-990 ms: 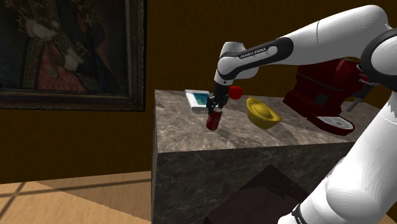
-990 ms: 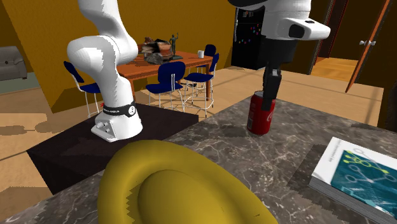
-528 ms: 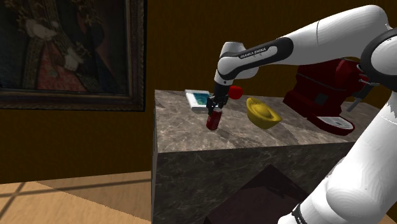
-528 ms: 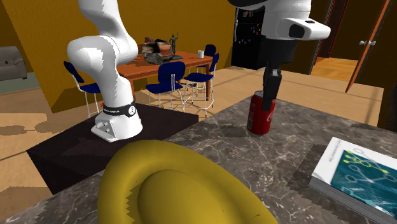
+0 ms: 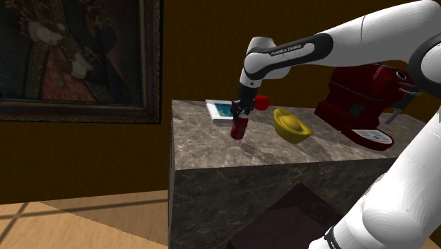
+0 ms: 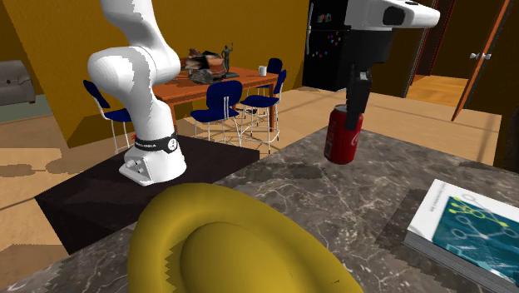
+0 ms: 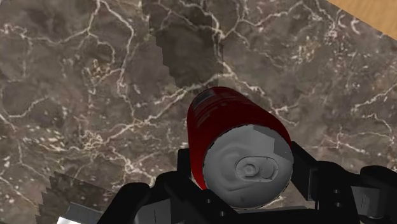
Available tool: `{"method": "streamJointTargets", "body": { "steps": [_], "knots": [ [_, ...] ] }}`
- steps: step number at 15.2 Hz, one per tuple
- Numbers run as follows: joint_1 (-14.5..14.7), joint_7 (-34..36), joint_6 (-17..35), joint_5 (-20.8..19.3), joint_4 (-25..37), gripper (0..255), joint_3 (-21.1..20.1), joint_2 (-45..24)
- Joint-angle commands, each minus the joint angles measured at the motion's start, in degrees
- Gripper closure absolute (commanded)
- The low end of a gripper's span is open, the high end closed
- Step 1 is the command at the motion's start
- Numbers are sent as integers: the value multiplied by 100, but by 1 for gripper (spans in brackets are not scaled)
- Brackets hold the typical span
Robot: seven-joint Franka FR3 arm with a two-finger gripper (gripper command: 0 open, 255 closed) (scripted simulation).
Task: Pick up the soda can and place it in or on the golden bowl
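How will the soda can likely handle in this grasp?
Clasped near its top by the end effector, the red soda can hangs tilted, so may pivot. Its smooth round wall could slip, or roll if dropped.

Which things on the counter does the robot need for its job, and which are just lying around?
Needed: soda can, red, clasped in the gripper; golden bowl.
Just lying about: book; small red ball; red appliance.

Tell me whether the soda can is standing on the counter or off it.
Off it: the soda can hangs clasped in the gripper, a visible gap above the marble counter.
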State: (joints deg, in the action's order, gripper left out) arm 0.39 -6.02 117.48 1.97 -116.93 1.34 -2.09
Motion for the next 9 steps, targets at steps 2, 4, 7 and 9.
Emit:
{"method": "streamJointTargets", "body": {
  "steps": [2,4,7,9],
  "knots": [
    [1,11,-216,-6,142,255,-1,75],
    [1,16,-364,-9,246,255,-1,119],
    [1,24,-587,-14,411,255,0,178],
    [0,29,-737,-16,527,255,0,211]
  ]
}}
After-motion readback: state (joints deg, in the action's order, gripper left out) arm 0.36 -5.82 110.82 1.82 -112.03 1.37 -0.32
